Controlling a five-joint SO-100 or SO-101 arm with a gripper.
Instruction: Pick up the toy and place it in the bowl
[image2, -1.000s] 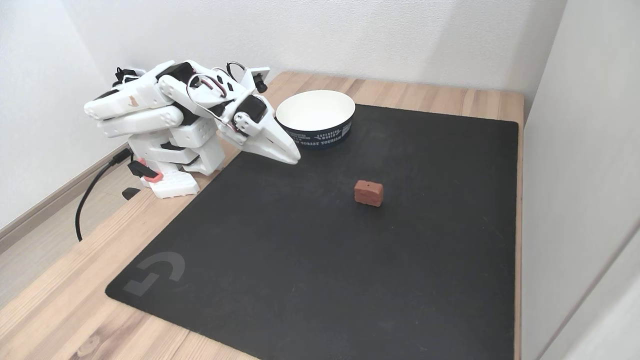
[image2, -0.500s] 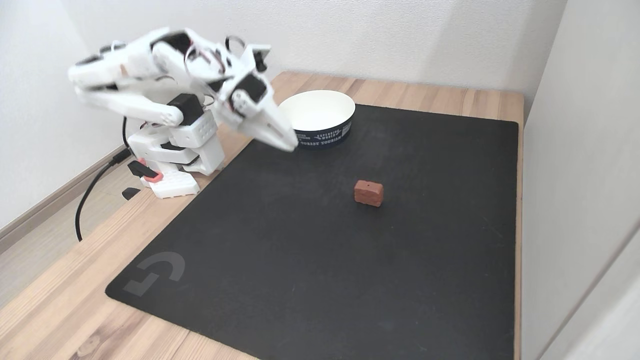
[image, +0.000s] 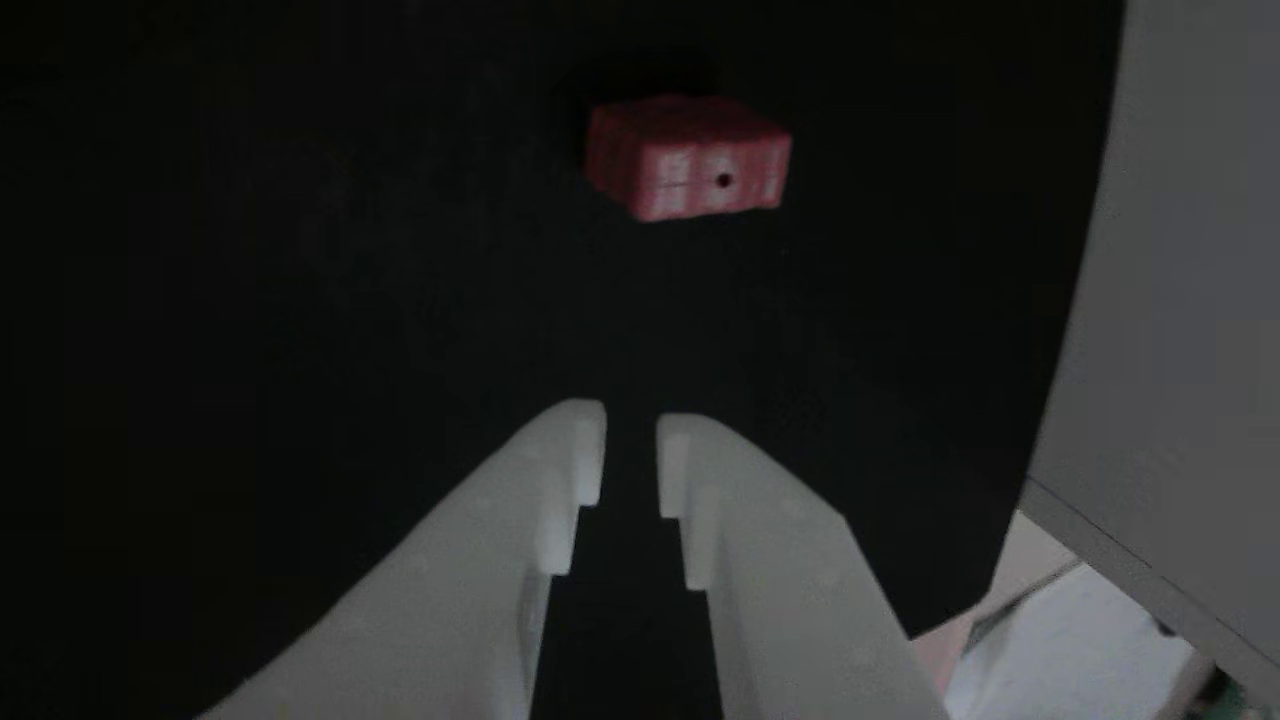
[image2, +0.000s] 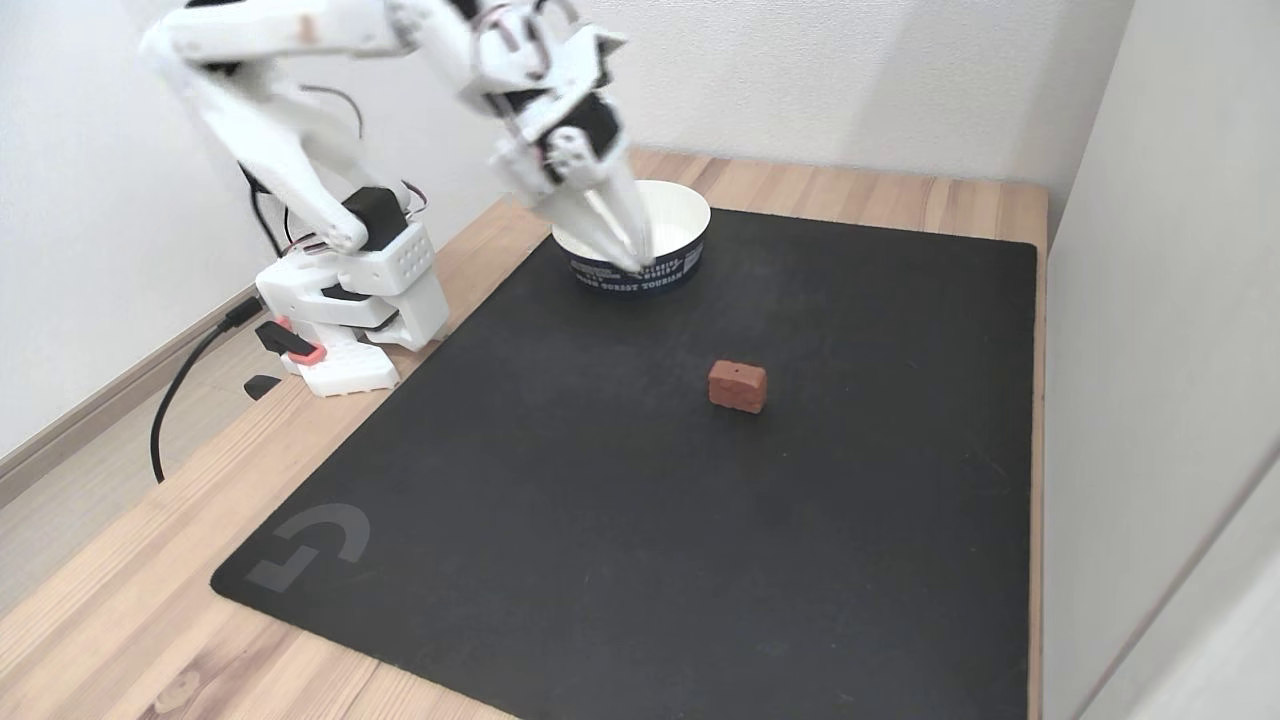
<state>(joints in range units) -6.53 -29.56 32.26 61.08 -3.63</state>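
Note:
The toy, a small red ridged block, lies on the black mat right of centre in the fixed view. The other view shows the toy ahead of the fingers, a dark hole in its near face. The bowl, white inside with a dark blue printed wall, stands at the mat's far edge. My white gripper hangs in the air in front of the bowl, pointing down, well apart from the toy. In the other view the gripper shows only a narrow slit between its fingers, with nothing held.
The black mat covers most of the wooden table. The arm's base is clamped at the table's left edge, with a black cable running off it. A light wall panel borders the table's right side.
The arm has risen from its folded rest pose and swung right. The gripper went from low beside the bowl to in front of it. The toy and bowl have not moved.

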